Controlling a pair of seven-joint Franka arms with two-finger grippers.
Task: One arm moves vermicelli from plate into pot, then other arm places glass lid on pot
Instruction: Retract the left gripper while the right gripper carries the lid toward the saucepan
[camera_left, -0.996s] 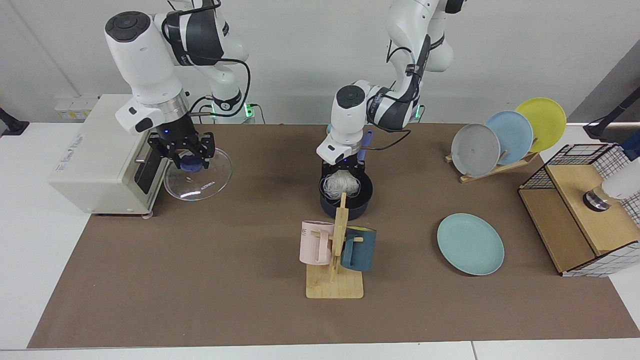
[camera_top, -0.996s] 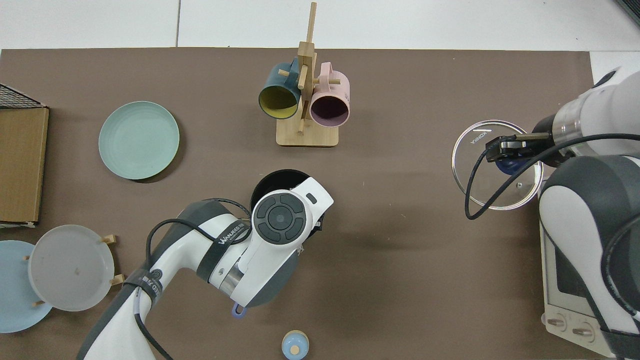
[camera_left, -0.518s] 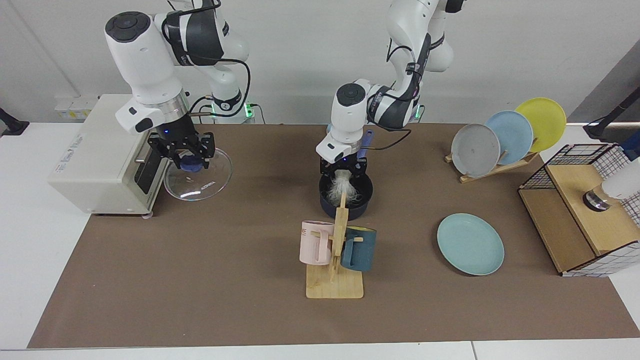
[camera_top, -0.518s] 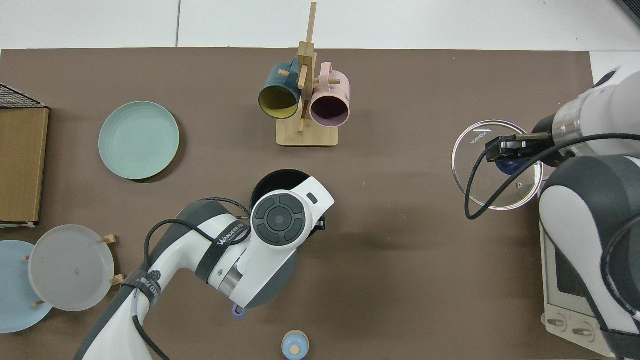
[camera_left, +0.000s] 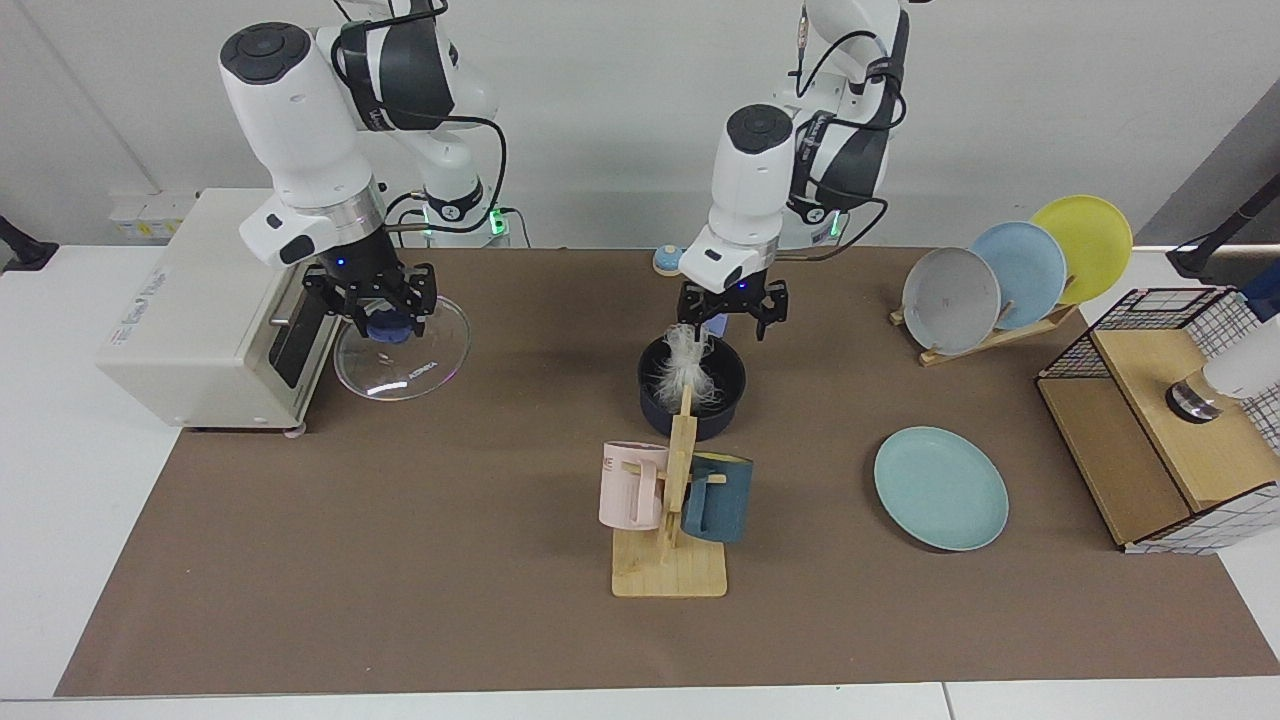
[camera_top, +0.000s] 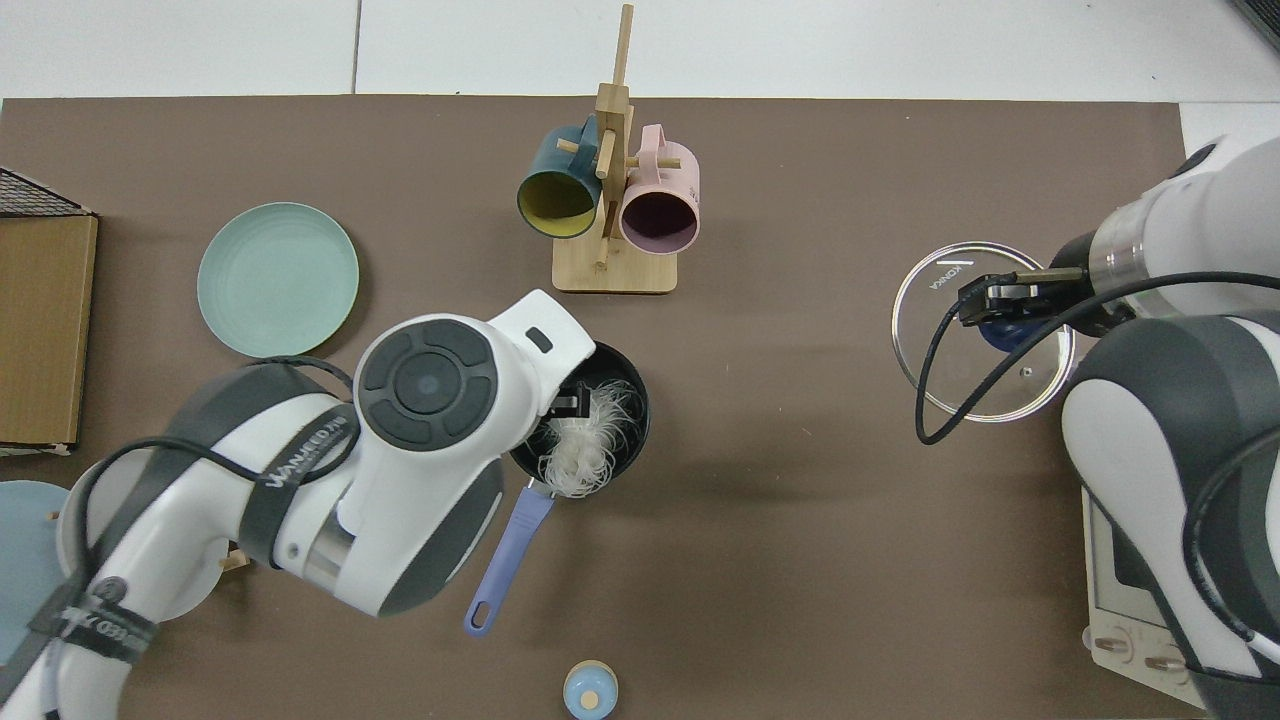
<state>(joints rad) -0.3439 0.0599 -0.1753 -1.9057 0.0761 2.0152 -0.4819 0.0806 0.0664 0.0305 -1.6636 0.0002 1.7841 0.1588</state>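
Observation:
The dark pot (camera_left: 720, 400) stands mid-table with the whitish vermicelli (camera_left: 690, 368) inside it, and some strands stick up above the rim. My left gripper (camera_left: 728, 312) hangs open just above the pot's far side, holding nothing. In the top view the vermicelli (camera_top: 580, 450) spills toward the pot's blue-purple handle (camera_top: 508, 560), and the arm covers part of the pot (camera_top: 628, 392). The pale teal plate (camera_left: 940, 488) (camera_top: 278, 280) lies bare. My right gripper (camera_left: 385, 320) (camera_top: 1000, 305) is shut on the blue knob of the glass lid (camera_left: 420, 358) (camera_top: 985, 385) beside the oven.
A wooden mug rack (camera_left: 668, 570) with a pink and a dark blue mug stands in front of the pot. A rack of grey, blue and yellow plates (camera_left: 950, 298) sits far right, next to a wire-and-wood box (camera_left: 1150, 430). A white oven (camera_left: 190, 310) is behind the lid.
My left gripper has opened, let go of the vermicelli and risen away from the pot. The noodles now lie in the pot. My right gripper has shifted the lid slightly toward the pot.

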